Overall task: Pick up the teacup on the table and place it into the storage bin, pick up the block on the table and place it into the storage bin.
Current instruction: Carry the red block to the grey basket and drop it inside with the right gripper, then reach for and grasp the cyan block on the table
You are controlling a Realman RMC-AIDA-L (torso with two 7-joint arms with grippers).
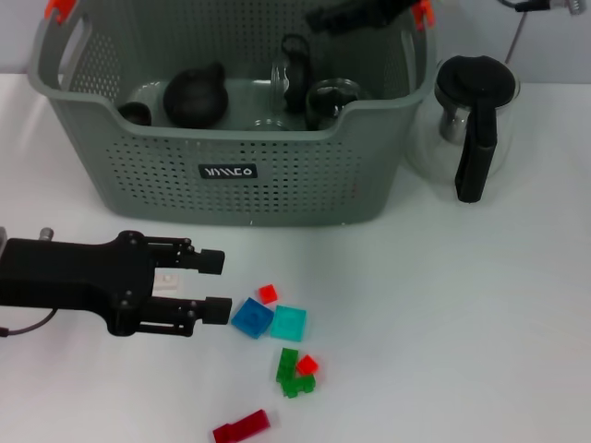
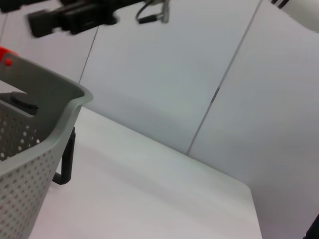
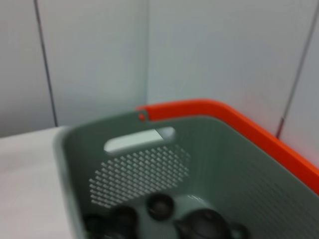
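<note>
The left gripper (image 1: 214,287), jaws parted and empty, is held well above the table just beside the blue block (image 1: 251,317), so it should centre over that block, avoiding the neighbouring pieces, while the grey storage bin (image 1: 231,175) waits behind.

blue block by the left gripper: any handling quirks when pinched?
The blue block looks rigid, flat and glossy: probably light, unlikely to roll, possibly slippery. It touches the cyan block, so the open left gripper may nudge that.
</note>
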